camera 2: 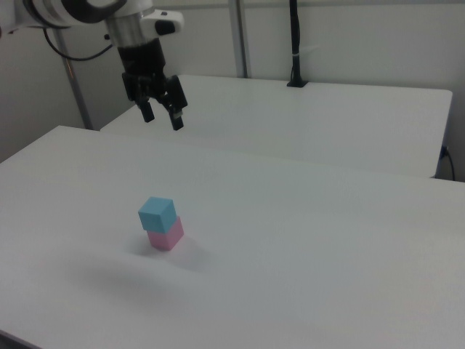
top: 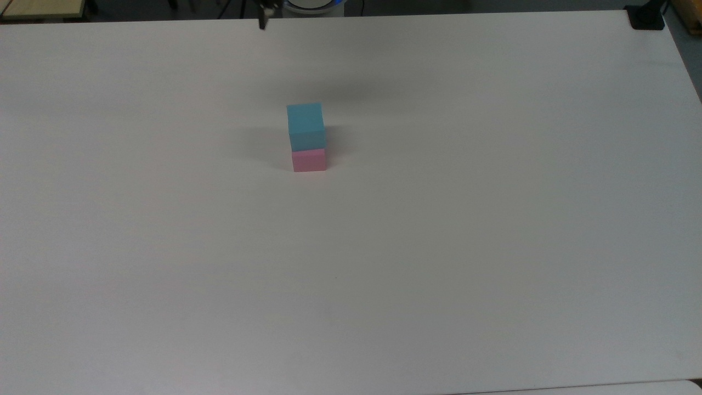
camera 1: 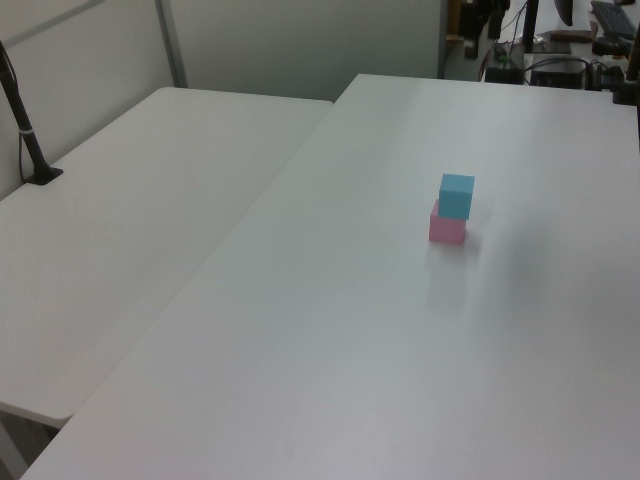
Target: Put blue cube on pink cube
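The blue cube (top: pixel 305 125) (camera 1: pixel 456 195) (camera 2: pixel 157 213) rests on top of the pink cube (top: pixel 309 160) (camera 1: pixel 446 229) (camera 2: pixel 167 236), slightly skewed, on the white table (top: pixel 439 219). Nothing touches the stack. In the right view my gripper (camera 2: pixel 161 115) hangs high above the table, up and a little to the right view's left of the stack, open with nothing between its fingers. At the top view's upper edge a dark fingertip (top: pixel 262 22) pokes into the picture.
A second white table (camera 1: pixel 120 230) stands beside this one, with a black post (camera 1: pixel 25 130) clamped at its far edge. Another black clamp (top: pixel 647 16) sits at the top view's upper right corner. Desks with equipment (camera 1: pixel 560 50) lie beyond the table.
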Available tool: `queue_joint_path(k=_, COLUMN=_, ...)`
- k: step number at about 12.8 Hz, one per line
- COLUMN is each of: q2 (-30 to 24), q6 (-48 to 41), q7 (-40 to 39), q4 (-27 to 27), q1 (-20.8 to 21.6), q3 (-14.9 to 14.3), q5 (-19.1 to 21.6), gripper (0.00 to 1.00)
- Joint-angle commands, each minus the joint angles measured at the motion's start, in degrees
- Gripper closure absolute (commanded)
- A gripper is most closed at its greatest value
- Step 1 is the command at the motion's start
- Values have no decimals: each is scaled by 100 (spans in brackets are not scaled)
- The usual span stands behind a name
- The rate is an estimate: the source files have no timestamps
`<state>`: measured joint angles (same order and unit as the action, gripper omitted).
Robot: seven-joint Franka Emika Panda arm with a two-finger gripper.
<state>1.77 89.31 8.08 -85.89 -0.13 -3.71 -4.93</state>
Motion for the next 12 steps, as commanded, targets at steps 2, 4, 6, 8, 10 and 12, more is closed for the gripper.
queue_joint_path(k=2, q2=-264, q6=-108, q7=-1527, q4=55, q1=-575, q3=-68, q5=341, gripper=0)
queue_joint_path(k=4, q2=-343, q6=242, q7=-1381, q4=-155, q1=-594, q3=-121, q5=413, gripper=0)
queue_joint_path(k=6, q2=-335, q6=332, q7=-680, q4=-182, q1=-559, q3=-113, q5=422, gripper=0)
queue_joint_path(k=8, q2=-335, q6=306, q7=-693, q4=-191, q1=-559, q3=-112, q5=422, gripper=0)
queue_joint_path(k=10, q2=-335, q6=280, q7=-756, q4=-182, q1=-541, q3=-95, q5=413, gripper=0)
queue_joint_path(k=12, q2=-317, q6=288, q7=-695, q4=-174, q1=-532, q3=-95, q5=405, gripper=0)
